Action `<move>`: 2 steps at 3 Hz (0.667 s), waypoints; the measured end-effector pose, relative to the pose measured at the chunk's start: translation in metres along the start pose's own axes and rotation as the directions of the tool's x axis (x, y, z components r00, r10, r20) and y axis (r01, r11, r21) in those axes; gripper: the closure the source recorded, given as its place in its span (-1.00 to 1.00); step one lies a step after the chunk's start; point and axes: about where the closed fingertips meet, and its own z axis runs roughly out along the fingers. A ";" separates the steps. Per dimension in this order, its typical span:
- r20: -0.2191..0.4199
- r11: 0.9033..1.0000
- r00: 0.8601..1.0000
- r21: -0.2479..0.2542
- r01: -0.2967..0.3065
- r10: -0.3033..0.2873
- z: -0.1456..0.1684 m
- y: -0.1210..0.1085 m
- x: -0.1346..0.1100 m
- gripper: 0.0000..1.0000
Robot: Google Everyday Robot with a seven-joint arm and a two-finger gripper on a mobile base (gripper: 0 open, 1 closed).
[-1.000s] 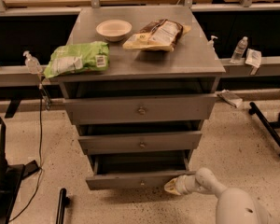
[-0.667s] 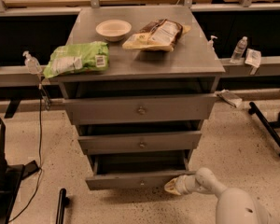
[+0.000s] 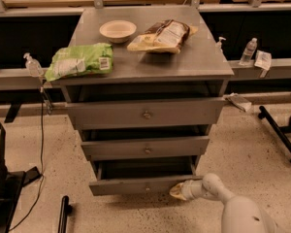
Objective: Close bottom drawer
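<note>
The bottom drawer [image 3: 136, 184] is the lowest of three grey drawers in the cabinet. It stands pulled out, with a dark gap above its slim front and a small round knob at the centre. My gripper [image 3: 177, 192] is low at the drawer front's right end, touching or nearly touching it. The white arm [image 3: 233, 208] comes in from the bottom right.
The middle drawer [image 3: 146, 147] and the top drawer [image 3: 145, 113] also stand partly out. On the cabinet top [image 3: 208, 57] lie a green bag [image 3: 80, 60], a white bowl [image 3: 117, 30] and a snack bag [image 3: 162, 36]. Black stands are at the left [image 3: 0, 178] and the right [image 3: 281, 135].
</note>
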 end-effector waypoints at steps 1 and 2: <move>0.010 0.999 1.000 0.048 0.010 -0.011 0.007 -0.018 -0.007 1.00; 0.010 0.999 1.000 0.048 0.010 -0.011 0.007 -0.018 -0.007 1.00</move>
